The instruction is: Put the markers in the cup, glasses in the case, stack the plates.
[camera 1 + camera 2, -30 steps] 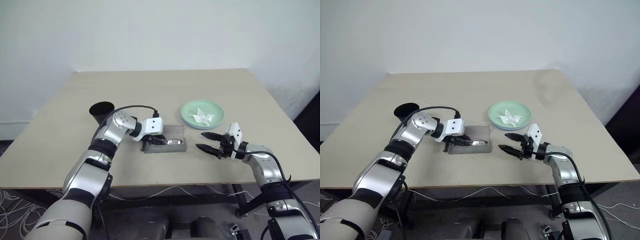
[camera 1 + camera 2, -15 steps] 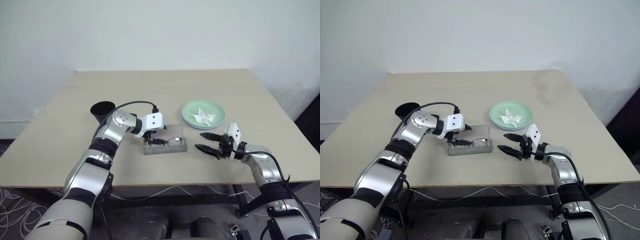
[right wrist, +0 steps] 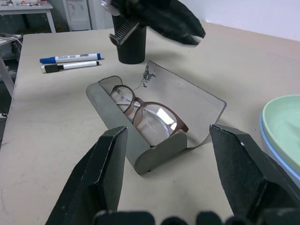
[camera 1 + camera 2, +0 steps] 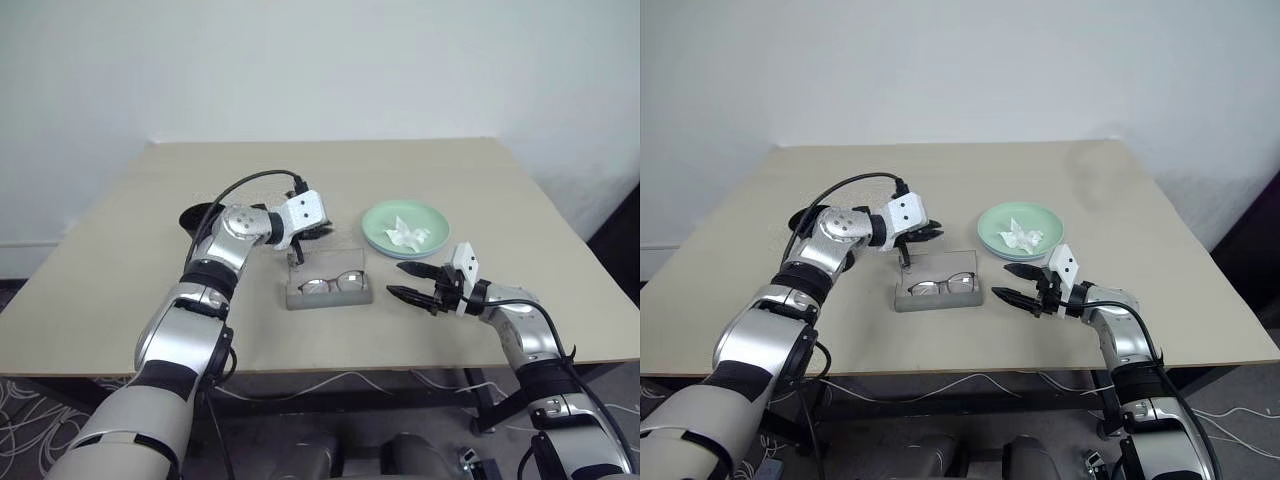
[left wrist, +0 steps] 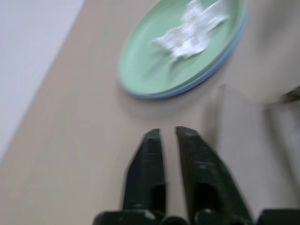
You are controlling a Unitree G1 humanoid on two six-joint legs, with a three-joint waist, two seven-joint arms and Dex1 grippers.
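The left end effector (image 4: 318,232) has lifted up and away from the case (image 4: 329,283) since a moment ago, and the lid still leans open at about the same tilt as before. That left end effector hangs above the lid's far edge, just clear of it, its two black fingers (image 5: 146,174) pressed close together with nothing between them, pointing toward the plates (image 4: 405,229). Inside the open case sit the glasses (image 3: 147,110), lenses up, resting in the grey tray with the lid rising behind them. The right end effector (image 4: 408,281) holds low over the surface (image 4: 480,190) just to the right of the case, its fingers spread wide and empty, aimed straight at the case's near end; the case lies right in front of that gap but apart from it. The plates are stacked, mint green on top of light blue, beyond the right end effector, with a crumpled white paper scrap (image 4: 408,233) lying on the green one. The black cup (image 4: 200,221) stands behind the left arm, and from the right wrist view the two markers (image 3: 70,62) lie side by side flat on the surface next to the cup, well away from both end effectors.
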